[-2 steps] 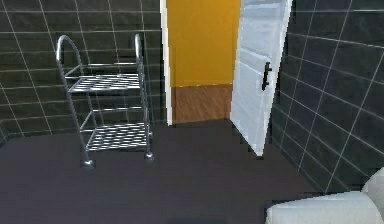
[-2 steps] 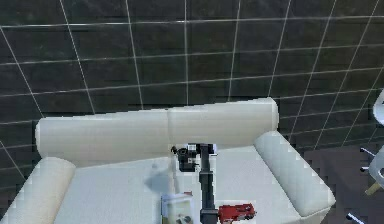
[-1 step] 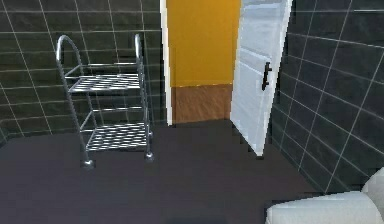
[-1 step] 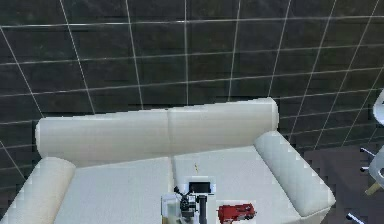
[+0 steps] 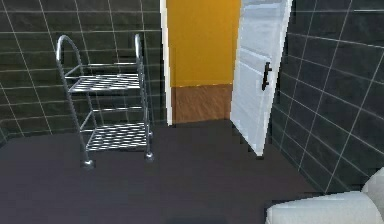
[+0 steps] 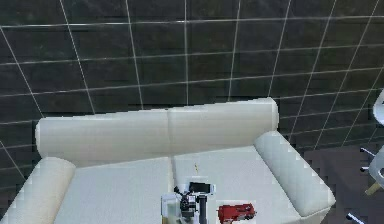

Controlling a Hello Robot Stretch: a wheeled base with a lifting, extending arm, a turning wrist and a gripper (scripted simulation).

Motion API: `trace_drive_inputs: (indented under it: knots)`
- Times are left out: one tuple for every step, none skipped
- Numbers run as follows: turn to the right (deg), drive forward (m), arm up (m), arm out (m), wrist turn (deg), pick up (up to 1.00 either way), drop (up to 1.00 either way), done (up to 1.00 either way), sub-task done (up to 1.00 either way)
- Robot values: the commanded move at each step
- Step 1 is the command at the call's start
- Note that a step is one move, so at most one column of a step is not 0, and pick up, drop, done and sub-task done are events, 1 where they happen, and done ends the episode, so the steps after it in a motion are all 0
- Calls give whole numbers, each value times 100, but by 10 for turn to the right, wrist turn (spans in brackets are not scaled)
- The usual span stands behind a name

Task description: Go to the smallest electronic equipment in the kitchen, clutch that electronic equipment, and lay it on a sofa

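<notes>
**Claw at the sofa seat**

A cream sofa (image 6: 160,135) stands against the dark tiled wall. Ahead, a white door (image 5: 262,70) stands open, well right of a metal shelf cart (image 5: 108,95). The claw (image 6: 187,199) is at the sofa's seat; its spread and load cannot be told. A small pale thing (image 6: 201,187) shows at it, and a red thing (image 6: 237,210) lies near.

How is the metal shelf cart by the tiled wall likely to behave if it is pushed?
The metal shelf cart looks stiff: tube frame, wire shelves. Probably light for its size, being mostly open wire. Tall and narrow on the smooth dark floor, it may slide if pushed low, tip if pushed high.
</notes>
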Motion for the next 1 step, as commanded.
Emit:
trace_drive_inputs:
  knots:
    - [0, 0, 10, 0, 0, 0, 0, 0, 0]
